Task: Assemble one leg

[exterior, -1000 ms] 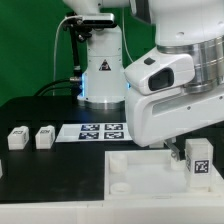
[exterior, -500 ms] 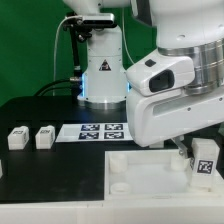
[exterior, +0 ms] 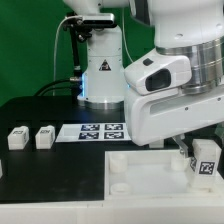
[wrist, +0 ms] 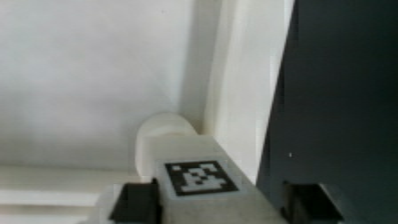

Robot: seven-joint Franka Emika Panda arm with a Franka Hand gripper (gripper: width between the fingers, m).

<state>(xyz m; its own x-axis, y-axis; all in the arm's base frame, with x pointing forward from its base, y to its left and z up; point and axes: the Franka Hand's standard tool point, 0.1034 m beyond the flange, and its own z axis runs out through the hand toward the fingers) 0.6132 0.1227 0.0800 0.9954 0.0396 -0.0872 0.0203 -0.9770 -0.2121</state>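
Small white block-shaped leg (exterior: 207, 165) with a black-and-white square tag on its face. Held upright at the exterior view's right, with the jaws closed on its sides. Sits over the right-hand part of the white panel (exterior: 140, 165); cannot tell whether touching it. Seen from the wrist view as a leg (wrist: 178, 140) with a squared far end, close to the panel's edge beside the black desk (exterior: 60, 185). Well apart at the exterior view's left, a spare leg (exterior: 17, 138) and a second spare leg (exterior: 44, 137), lying on the desk near the marker board (exterior: 101, 130).
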